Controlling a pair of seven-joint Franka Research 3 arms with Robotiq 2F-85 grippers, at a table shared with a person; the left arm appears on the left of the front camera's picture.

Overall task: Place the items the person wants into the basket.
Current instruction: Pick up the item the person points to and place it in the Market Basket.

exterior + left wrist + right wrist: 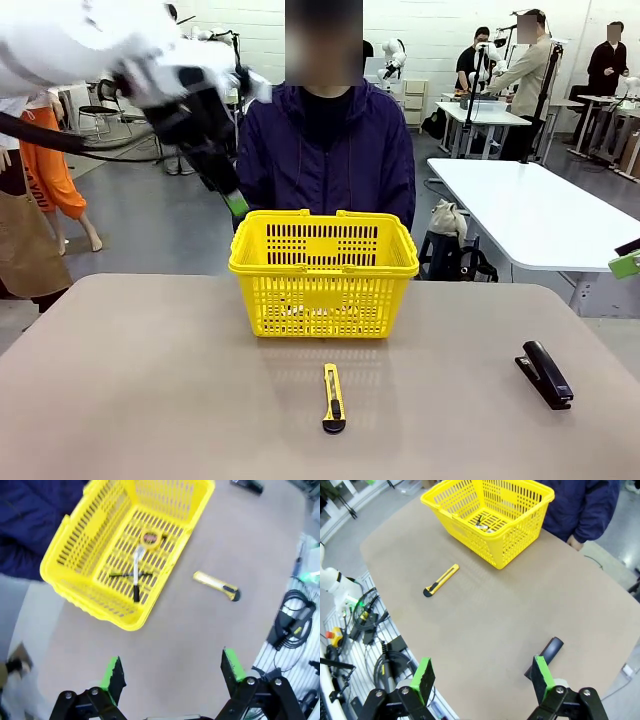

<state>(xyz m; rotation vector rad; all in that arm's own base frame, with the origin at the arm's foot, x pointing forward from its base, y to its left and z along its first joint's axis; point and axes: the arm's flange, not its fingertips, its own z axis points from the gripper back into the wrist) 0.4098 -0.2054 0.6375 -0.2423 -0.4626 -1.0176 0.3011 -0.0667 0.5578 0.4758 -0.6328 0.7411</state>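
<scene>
My left gripper (172, 672) hung wide and empty to the left of the basket (89, 555); my right gripper (482, 677) was equally wide, well off to its side. The tape measure (151, 538), marker (136, 575) and pen (124, 574) lay inside the basket. Dipping low risked clipping its rim. In front of it, bare table (150, 380) surrounded the knife (333, 397) and stapler (545, 374).

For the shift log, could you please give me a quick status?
Both pincers open, empty. Tape measure, white marker, black pen inside yellow plastic basket. Nothing obstructing.
</scene>
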